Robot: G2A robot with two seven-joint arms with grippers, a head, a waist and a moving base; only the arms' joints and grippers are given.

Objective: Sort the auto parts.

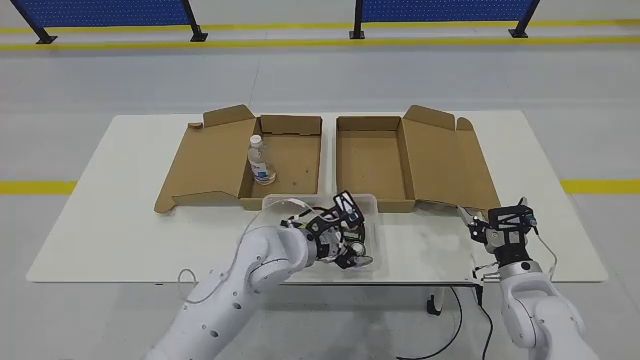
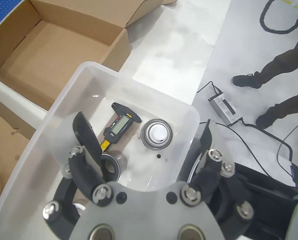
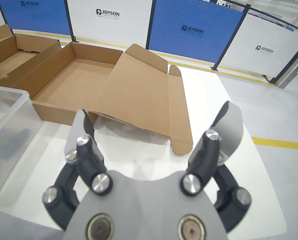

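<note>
A clear plastic bin (image 1: 272,203) stands at the table's front middle. Inside the bin (image 2: 71,88) lie a black digital caliper (image 2: 120,126), a metal bearing with a white centre (image 2: 156,134) and a dark ring-shaped bearing (image 2: 114,163). My left gripper (image 1: 345,232) hangs open over the bin. In the left wrist view the left gripper (image 2: 144,121) has one finger (image 2: 85,136) above the bin, well higher than the dark ring, and the other past the bin's wall. My right gripper (image 3: 153,108) is open with nothing in it, high over the table's right side.
Two open cardboard boxes stand side by side behind the bin: the left box (image 1: 295,170) holds an upright plastic bottle (image 1: 260,160), the right box (image 1: 372,165) has its lid flap (image 3: 144,96) folded out toward the right gripper. Bare tabletop (image 1: 130,210) lies at the front left.
</note>
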